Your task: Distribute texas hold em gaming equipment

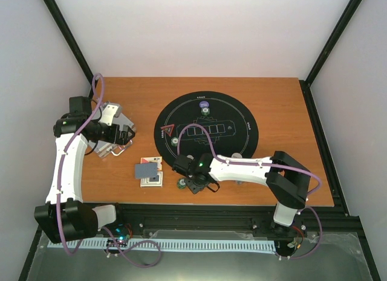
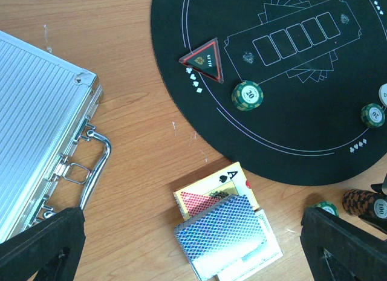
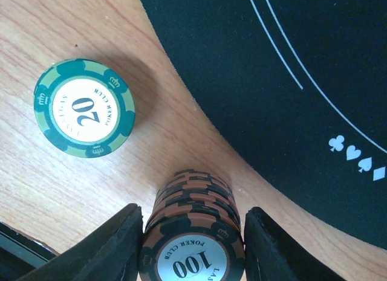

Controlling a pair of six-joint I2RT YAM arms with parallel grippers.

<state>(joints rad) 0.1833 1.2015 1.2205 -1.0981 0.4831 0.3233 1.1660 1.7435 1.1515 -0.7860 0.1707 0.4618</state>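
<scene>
The right gripper [image 3: 193, 248] brackets the brown chip stack [image 3: 192, 226], with a finger pad [image 3: 118, 248] against or just beside each flank. Whether the pinch already bears on the chips I cannot tell. The stack stands upright on the bare wood of the desk [image 3: 54, 196], close to the desk's near edge and about midway along it, just off the rim of the black mat [image 3: 284, 75]. A pile of green chips stands on the wood nearby, apart from the stack and clear of the fingers.

The stack is loose discs, and their edges already sit slightly out of line. The squeeze probably needs to be centred, square to the flanks and low enough to catch the bottom chips. Otherwise the column may shear or leave chips behind. A straight lift with a level wrist, before any travel over the mat's rim, looks safest and keeps the fingers off the green chips.

The left gripper [image 2: 193, 257] hangs spread wide and holds nothing. It is toward the desk's left edge, above the aluminium case, with the cards piled between the case [image 2: 36, 130] and the mat, well apart from the stack.
</scene>
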